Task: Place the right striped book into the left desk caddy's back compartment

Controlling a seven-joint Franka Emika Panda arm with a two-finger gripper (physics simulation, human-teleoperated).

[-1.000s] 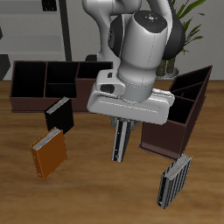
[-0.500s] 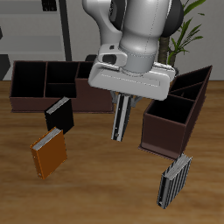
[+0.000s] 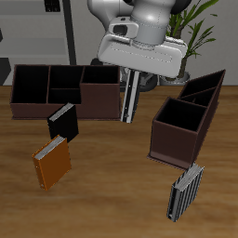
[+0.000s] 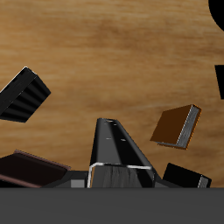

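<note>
My gripper [image 3: 133,74] is shut on the right striped book [image 3: 129,99], mostly black with grey lengthwise stripes. The book hangs upright from the gripper, high above the table, just right of the wide caddy. In the wrist view the book [image 4: 122,149] runs away from the gripper [image 4: 122,172]. The left desk caddy [image 3: 183,123], dark brown and narrow, stands beside it, apart from the book. Its back compartment [image 3: 205,92] has tall slanted walls and a black inside. A corner of this caddy [image 4: 31,168] shows in the wrist view.
A wide low brown caddy [image 3: 63,88] stands at the back. A plain black book [image 3: 62,122] and an orange book [image 3: 52,163] lie in front of it. A lighter finely striped book [image 3: 186,192] lies near the front edge, before the left caddy.
The gripper has risen and moved toward the back of the table with the striped book in it. The book hangs higher above the table than before.
</note>
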